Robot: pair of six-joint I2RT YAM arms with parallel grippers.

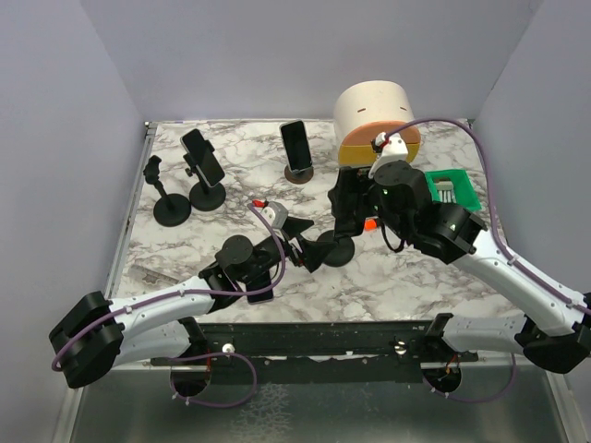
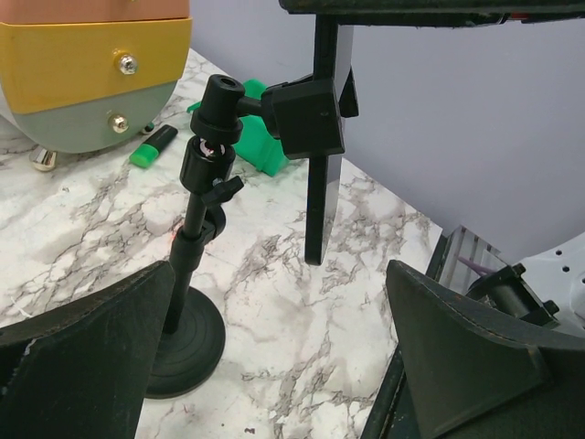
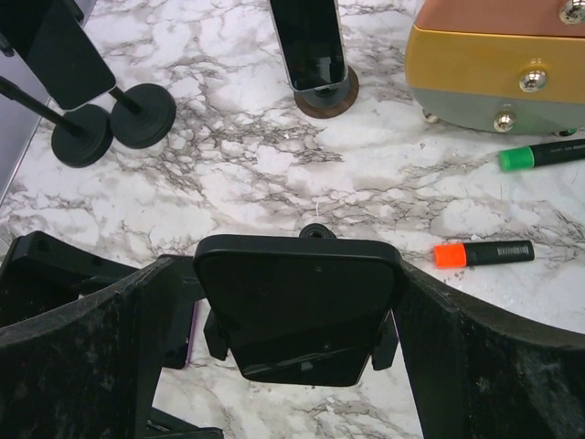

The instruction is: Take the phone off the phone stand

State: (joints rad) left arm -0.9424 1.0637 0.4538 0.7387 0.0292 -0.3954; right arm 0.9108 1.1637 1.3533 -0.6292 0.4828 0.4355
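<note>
A black phone point(image 3: 297, 311) sits in the clamp of a black phone stand point(image 2: 187, 247) near the middle of the marble table. My right gripper point(image 3: 292, 265) is open, with one finger close against each long edge of the phone; I cannot tell whether they touch it. The top view hides the phone under my right gripper point(image 1: 355, 208). My left gripper point(image 2: 279, 270) is open and empty. It sits well above the level of the stand's round base point(image 2: 187, 343), with the phone point(image 2: 324, 183) seen edge-on ahead. In the top view my left gripper point(image 1: 305, 242) is just left of the base point(image 1: 337, 251).
Two more black stands point(image 1: 207, 196) stand at the back left, one holding a phone point(image 1: 203, 157). Another phone point(image 1: 296, 148) leans in a round wooden holder. A drawer unit point(image 1: 374, 115) and a green tray point(image 1: 451, 189) are at the back right. Green point(image 3: 544, 155) and orange point(image 3: 484, 253) markers lie nearby.
</note>
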